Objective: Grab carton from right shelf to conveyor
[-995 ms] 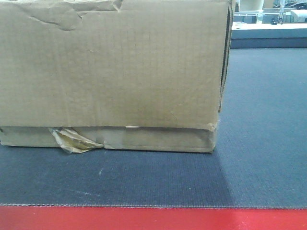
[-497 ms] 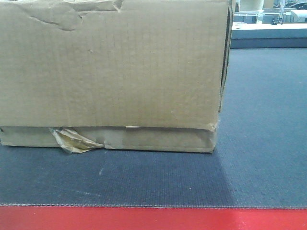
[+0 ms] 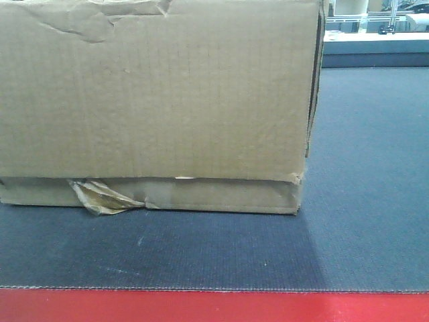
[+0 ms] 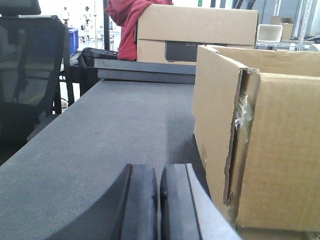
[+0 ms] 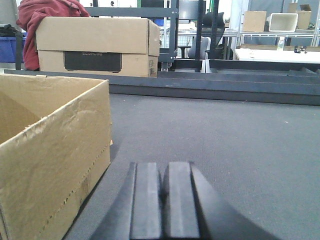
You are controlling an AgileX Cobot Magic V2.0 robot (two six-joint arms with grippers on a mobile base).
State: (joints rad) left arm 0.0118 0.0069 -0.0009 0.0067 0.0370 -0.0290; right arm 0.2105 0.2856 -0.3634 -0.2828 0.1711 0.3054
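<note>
The worn brown carton (image 3: 154, 100) stands on the dark grey conveyor (image 3: 362, 201), its ragged taped flap along the lower edge. A red border strip (image 3: 214, 307) runs along the belt's near edge. My left gripper (image 4: 159, 172) is shut with nothing in it, low over the belt just left of the carton (image 4: 260, 140). My right gripper (image 5: 163, 170) is shut and empty too, just right of the carton (image 5: 50, 150). Neither touches the box. The right shelf is out of view.
Beyond the belt's far edge stands another cardboard box (image 5: 95, 47) with a red cloth (image 5: 42, 15) beside it. A black mesh chair (image 4: 27, 75) is at the belt's left side. White tables and shelving (image 5: 275, 30) lie further back.
</note>
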